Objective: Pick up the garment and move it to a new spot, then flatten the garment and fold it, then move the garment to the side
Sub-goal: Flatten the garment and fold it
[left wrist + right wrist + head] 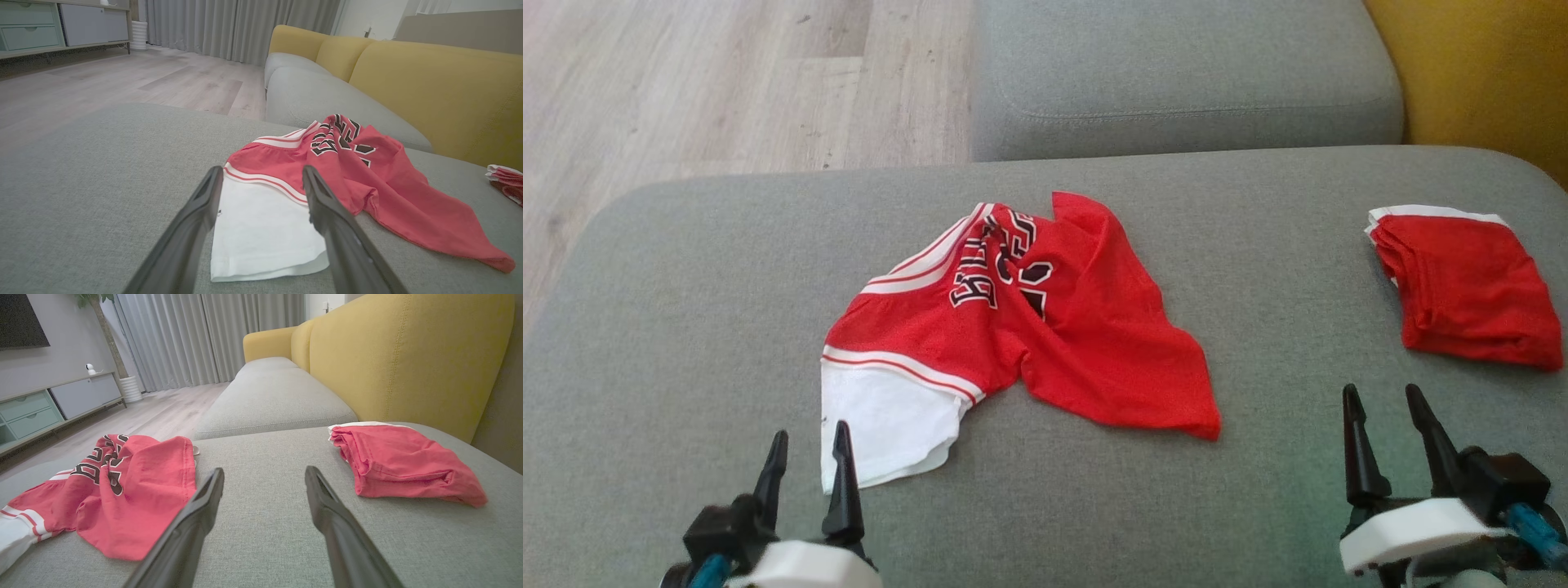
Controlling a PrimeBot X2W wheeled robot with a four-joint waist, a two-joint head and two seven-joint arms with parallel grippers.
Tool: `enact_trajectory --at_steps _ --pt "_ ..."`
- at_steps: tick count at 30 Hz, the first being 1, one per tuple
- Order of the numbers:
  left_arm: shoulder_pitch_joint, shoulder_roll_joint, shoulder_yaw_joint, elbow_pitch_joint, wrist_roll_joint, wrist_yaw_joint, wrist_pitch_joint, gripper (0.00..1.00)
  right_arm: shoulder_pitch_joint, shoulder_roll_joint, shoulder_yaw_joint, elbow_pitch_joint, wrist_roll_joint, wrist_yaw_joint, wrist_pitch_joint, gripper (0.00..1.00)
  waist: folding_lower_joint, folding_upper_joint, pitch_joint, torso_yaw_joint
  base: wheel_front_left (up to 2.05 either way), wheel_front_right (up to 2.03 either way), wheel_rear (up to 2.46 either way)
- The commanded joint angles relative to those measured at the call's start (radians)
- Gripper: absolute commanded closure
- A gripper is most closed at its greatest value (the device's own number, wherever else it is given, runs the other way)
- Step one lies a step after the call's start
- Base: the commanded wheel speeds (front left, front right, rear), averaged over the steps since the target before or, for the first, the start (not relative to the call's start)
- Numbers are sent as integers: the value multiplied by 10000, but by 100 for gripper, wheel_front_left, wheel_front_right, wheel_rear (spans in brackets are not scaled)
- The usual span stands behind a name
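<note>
Item: red garment [1045,335], crumpled, on grey cushion [686,327]; both grippers empty.
Garment lay mid-cushion, its white hem [882,425] toward 7 o'clock. Left gripper [812,430], at 7 o'clock, stood spread wide, grasping nothing, tips beside that hem. Right gripper [1382,389], at 4 o'clock, was likewise spread, empty. Folded red cloth [1462,286] lay at 3 o'clock.

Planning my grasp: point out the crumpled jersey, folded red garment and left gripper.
crumpled jersey [1094,351], head view, red body fabric.
folded red garment [1462,286], head view, top red layer.
left gripper [811,429], head view, midway between fingertips.
</note>
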Motion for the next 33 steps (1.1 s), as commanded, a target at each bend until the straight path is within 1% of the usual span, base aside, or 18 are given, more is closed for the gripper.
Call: enact_trajectory --at_steps 1,7,24,28,32,33 --pt "-349 255 388 -367 78 73 -91 0 -265 -72 262 -289 9 65 -168 0 1 -1 -4 -14 0 0 0" --pt "-35 441 374 -831 86 278 87 0 -322 -72 295 -211 -8 65 -226 0 1 -1 26 9 0 0 0" --pt "-3 592 240 -1015 60 423 413 0 -491 -72 445 -175 -193 65 -148 0 1 -1 217 40 0 0 0" --pt "-331 527 47 -589 30 422 889 0 -563 -72 527 -289 -256 65 -64 0 1 -1 449 76 0 0 0" --pt "-809 303 27 289 -218 502 1502 0 -682 -72 706 -402 -311 65 45 0 1 -1 750 31 0 0 0" --pt "-1088 191 39 734 -283 545 1672 0 -795 -72 851 -445 -314 65 84 0 1 -1 922 -8 0 0 0"
